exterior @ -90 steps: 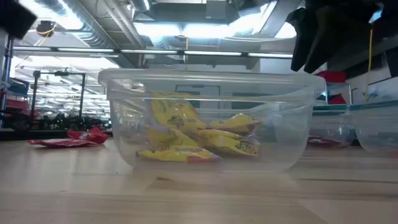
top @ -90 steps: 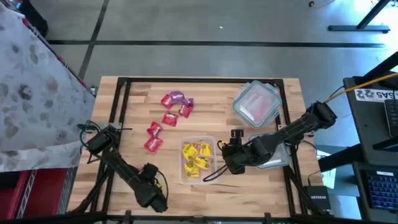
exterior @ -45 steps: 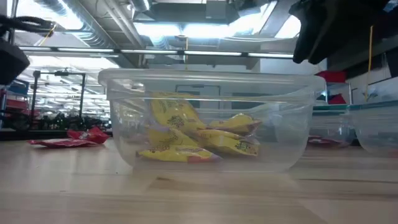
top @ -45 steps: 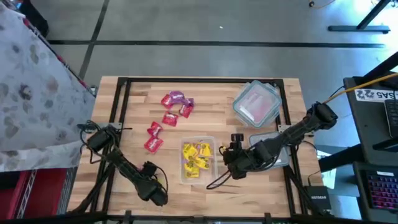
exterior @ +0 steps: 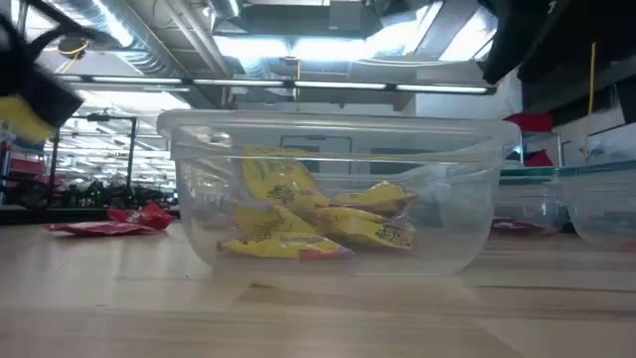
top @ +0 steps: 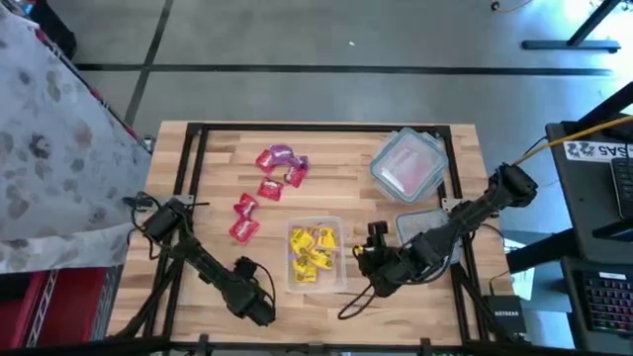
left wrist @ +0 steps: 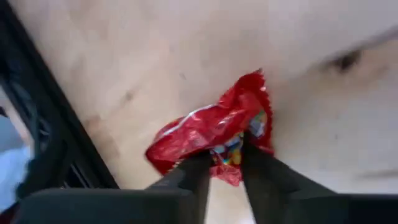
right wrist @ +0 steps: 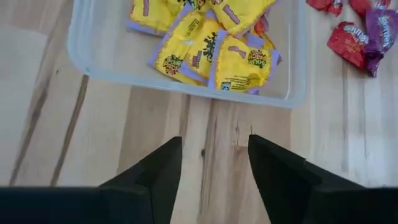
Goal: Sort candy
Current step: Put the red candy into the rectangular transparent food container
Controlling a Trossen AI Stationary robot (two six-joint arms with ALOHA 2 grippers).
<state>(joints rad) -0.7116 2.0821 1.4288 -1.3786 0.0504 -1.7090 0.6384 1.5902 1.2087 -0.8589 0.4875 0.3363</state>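
Table (top: 415,287) edge; left gripper (left wrist: 225,163) pinching candy (left wrist: 211,130)

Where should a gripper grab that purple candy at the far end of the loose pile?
Come straight down on the purple packet, because it lies flat on the table. Pinch its far edge, which looks free. Red packets crowd its near side and seem to touch it, so a grip there would likely catch them too.
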